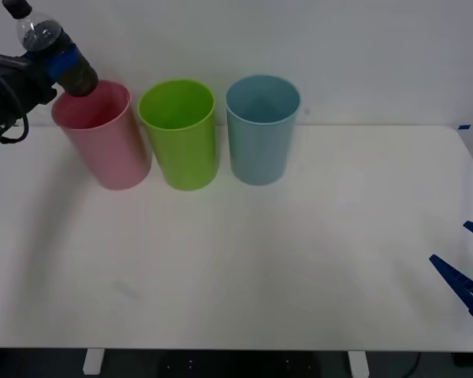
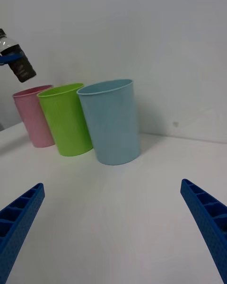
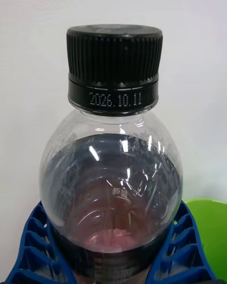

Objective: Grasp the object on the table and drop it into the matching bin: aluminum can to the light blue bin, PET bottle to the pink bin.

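Note:
My left gripper [image 1: 63, 61] is shut on the PET bottle [image 1: 51, 43], a small clear bottle with a black cap and a dark label, held tilted in the air just above the far-left rim of the pink bin [image 1: 102, 146]. Up close, the bottle [image 3: 112, 170] sits between the blue ribbed fingers [image 3: 33, 251]. In the right wrist view the bottle [image 2: 16, 61] hangs above the pink bin [image 2: 34, 116]. The light blue bin [image 1: 260, 130] stands at the right end of the row. My right gripper [image 1: 467, 272] is open, above the table's right edge.
A green bin [image 1: 181, 134] stands between the pink and light blue bins, close to both. The white table [image 1: 260, 268] stretches wide in front of the row. A white wall rises right behind the bins.

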